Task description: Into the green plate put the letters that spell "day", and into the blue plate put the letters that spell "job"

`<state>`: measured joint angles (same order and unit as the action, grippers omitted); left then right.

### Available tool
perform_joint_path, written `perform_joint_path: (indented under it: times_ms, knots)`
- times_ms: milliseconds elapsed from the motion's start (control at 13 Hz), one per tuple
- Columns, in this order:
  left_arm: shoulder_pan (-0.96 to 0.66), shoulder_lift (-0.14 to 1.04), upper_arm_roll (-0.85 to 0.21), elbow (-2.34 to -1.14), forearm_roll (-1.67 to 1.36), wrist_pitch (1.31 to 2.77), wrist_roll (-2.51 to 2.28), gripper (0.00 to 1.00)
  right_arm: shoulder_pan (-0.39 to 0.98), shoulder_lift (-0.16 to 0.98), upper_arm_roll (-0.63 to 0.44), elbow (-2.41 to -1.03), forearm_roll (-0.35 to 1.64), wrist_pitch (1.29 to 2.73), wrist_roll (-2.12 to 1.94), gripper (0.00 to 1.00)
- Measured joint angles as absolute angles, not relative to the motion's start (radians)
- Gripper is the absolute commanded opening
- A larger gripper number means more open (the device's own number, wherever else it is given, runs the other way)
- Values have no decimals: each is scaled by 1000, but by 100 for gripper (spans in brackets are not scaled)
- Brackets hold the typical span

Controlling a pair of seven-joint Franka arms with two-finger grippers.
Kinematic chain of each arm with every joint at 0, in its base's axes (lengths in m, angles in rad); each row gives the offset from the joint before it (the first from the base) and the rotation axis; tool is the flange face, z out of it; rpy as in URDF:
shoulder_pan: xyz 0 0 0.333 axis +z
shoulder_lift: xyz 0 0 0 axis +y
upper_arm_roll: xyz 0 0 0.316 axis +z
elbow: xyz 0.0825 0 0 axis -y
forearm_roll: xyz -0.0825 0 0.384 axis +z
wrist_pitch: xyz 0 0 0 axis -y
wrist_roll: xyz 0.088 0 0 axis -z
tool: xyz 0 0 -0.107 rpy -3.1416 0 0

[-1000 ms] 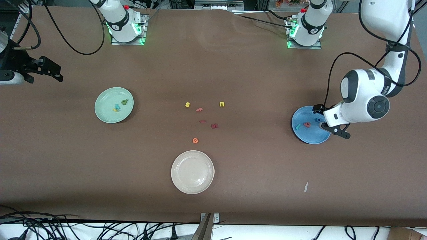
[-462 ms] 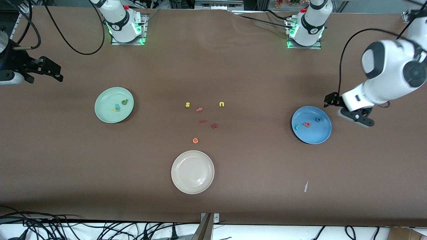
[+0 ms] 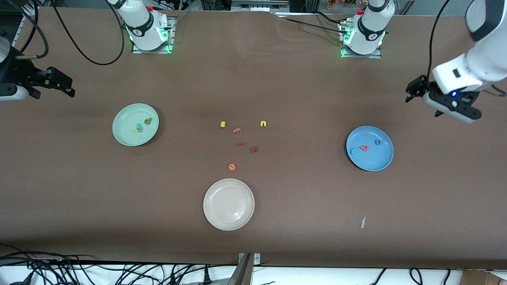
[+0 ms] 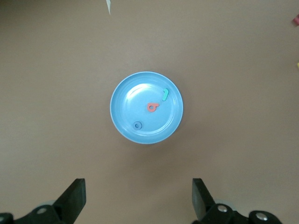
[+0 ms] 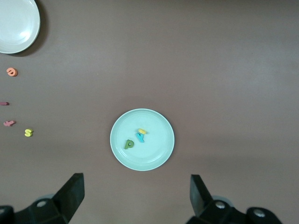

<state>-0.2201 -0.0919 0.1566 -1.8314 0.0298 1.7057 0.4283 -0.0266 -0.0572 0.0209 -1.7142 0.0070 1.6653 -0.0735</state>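
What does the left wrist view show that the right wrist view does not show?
Only the left wrist view: the blue plate holding the teal j, pink b and blue o. Only the right wrist view: the green plate with d, y and a, plus the cream plate. Both: brown table and an open tool.

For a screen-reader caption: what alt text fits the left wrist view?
A blue plate on a brown table holds three small foam letters: a teal j, a pink b and a blue o. The left gripper hangs open above the table, holding nothing.
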Motion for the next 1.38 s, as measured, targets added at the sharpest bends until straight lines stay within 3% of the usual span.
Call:
perform_joint_path:
  times_ms: [385,923,1385]
  knots:
    - [-173,-91,46,-1625,40,1551,369,100,-27,-56,5,-1714,7,1665,-73,100]
    - [-84,8,-45,-1497,40,1495,237,100,-27,-53,4,-1714,7,1666,-73,100]
    - [-51,24,-78,-1486,40,1480,163,100,-27,-50,4,-1714,7,1668,-73,100]
